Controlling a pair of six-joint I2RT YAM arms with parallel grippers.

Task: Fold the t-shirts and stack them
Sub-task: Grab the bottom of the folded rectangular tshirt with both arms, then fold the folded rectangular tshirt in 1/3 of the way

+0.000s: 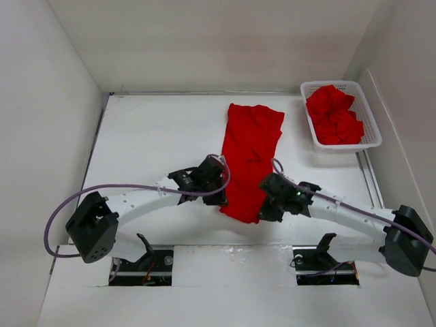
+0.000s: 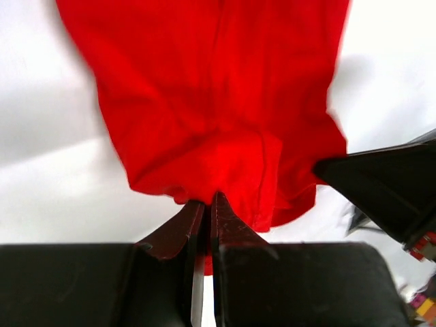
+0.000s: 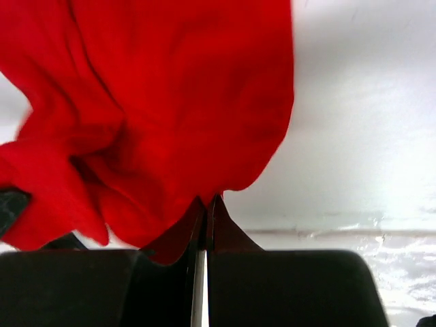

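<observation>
A bright red t-shirt (image 1: 250, 153) lies as a long narrow strip down the middle of the white table (image 1: 157, 136), running away from the arms. My left gripper (image 1: 219, 197) is shut on its near left corner; the left wrist view shows cloth (image 2: 218, 102) pinched at the fingertips (image 2: 204, 202). My right gripper (image 1: 267, 212) is shut on the near right corner, and red cloth (image 3: 150, 116) hangs from its fingertips (image 3: 206, 202). More red t-shirts (image 1: 334, 116) are crumpled in a basket.
A white plastic mesh basket (image 1: 371, 133) stands at the back right, close to the right wall. White walls close in the table on the left, back and right. The right arm's black gripper body (image 2: 388, 191) shows in the left wrist view.
</observation>
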